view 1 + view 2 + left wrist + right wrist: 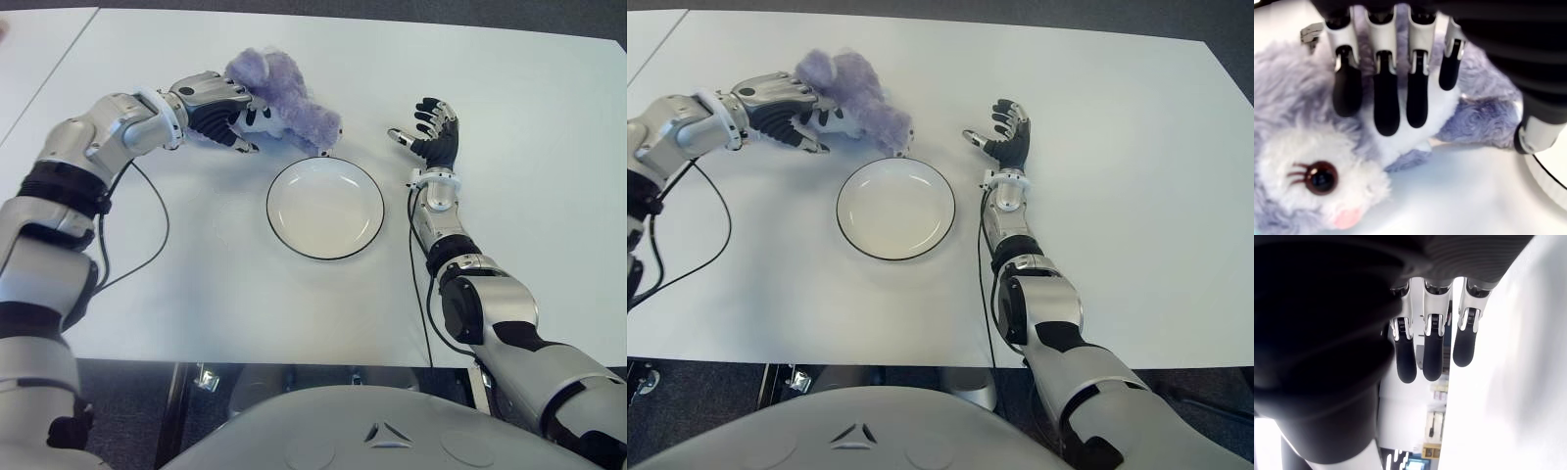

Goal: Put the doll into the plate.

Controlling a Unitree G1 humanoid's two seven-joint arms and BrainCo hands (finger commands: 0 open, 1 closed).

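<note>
Left eye view: the left hand (217,110) is at the far left of the white desk (549,147), with its fingers closed over the purple plush doll (284,98). The doll is at the far side of the plate (325,208), up and to the plate's left; its lower end is at the plate's far rim, and whether the two touch cannot be determined. The plate is white with a dark rim, sits near the middle of the desk and holds nothing.

Left wrist view: four dark fingers (1386,107) press across the white belly of the doll, with its purple fur on both sides and its eye and pink nose below the fingertips. An arc of the plate rim is visible at the edge of this view.

The right hand (431,132) is to the right of the plate, well apart from it, palm turned to the left, fingers spread and holding nothing. A black cable (147,245) runs along the desk beside the left arm.
</note>
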